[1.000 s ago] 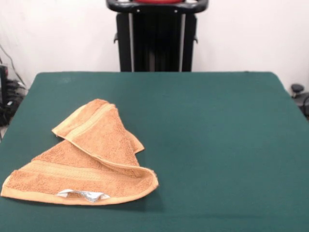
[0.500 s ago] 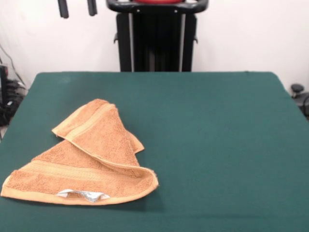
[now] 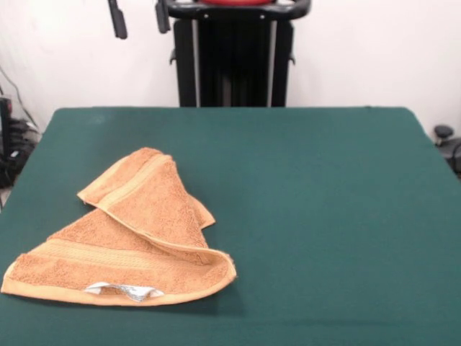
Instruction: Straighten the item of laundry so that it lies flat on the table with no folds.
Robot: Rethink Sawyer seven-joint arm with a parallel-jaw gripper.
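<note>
The item of laundry [image 3: 133,234], an orange-tan terry towel, lies on the left front part of the dark green table [image 3: 317,202]. It is folded over itself into a rough triangle, with one corner flap laid across the middle and a white tag [image 3: 124,290] showing at its front hem. My gripper [image 3: 140,23] hangs at the top edge of the front view, high above the table's far left side and well clear of the towel. Its two black fingers [image 3: 117,21] stand apart, open, with nothing between them.
A black pedestal [image 3: 234,54] stands behind the table's far edge. Dark cables and equipment [image 3: 11,144] sit off the table's left side, and a small dark object [image 3: 446,140] lies beyond its right edge.
The gripper's fingers came into view at the top edge, then moved lower and to the right. The towel has not moved.
</note>
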